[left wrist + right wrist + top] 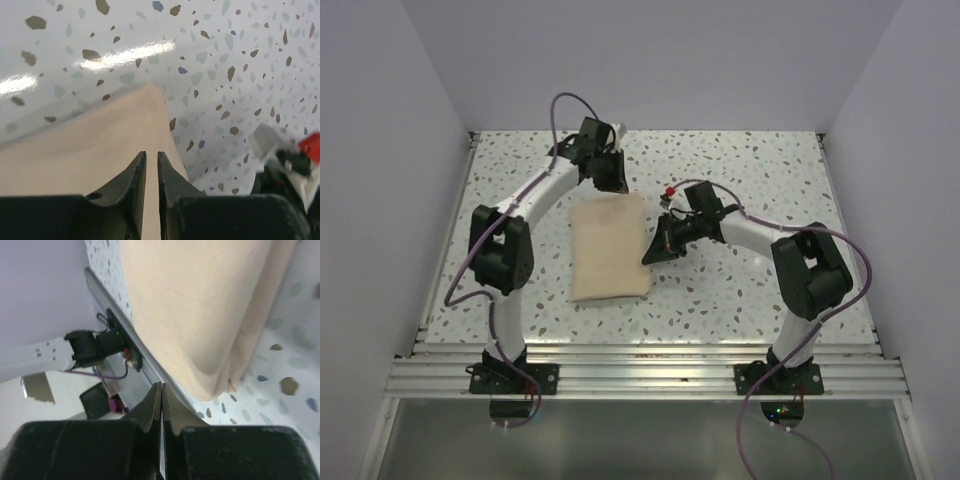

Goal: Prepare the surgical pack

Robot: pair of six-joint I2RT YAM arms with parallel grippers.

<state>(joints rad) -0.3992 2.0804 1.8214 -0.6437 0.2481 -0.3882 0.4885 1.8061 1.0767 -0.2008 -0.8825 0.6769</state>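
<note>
From the top view you see the surgical pack [608, 250], a plain beige folded bundle, lying flat on the speckled table [760, 160] between the two arms, slightly left of centre. The left gripper [613, 180] hangs over the pack's far edge, and the right gripper [653, 253] points at its right edge, low down that side (whether it touches there, you cannot tell from above). In the left wrist view your fingers [131, 175] stand a narrow slit apart, with nothing clamped between them. The beige cloth runs under them and tapers to a corner on the table just ahead. In the right wrist view the two fingers [150, 407] are pressed together on nothing. The pack's rounded, folded edge lies just beyond their tips, its layers showing at the fold.
</note>
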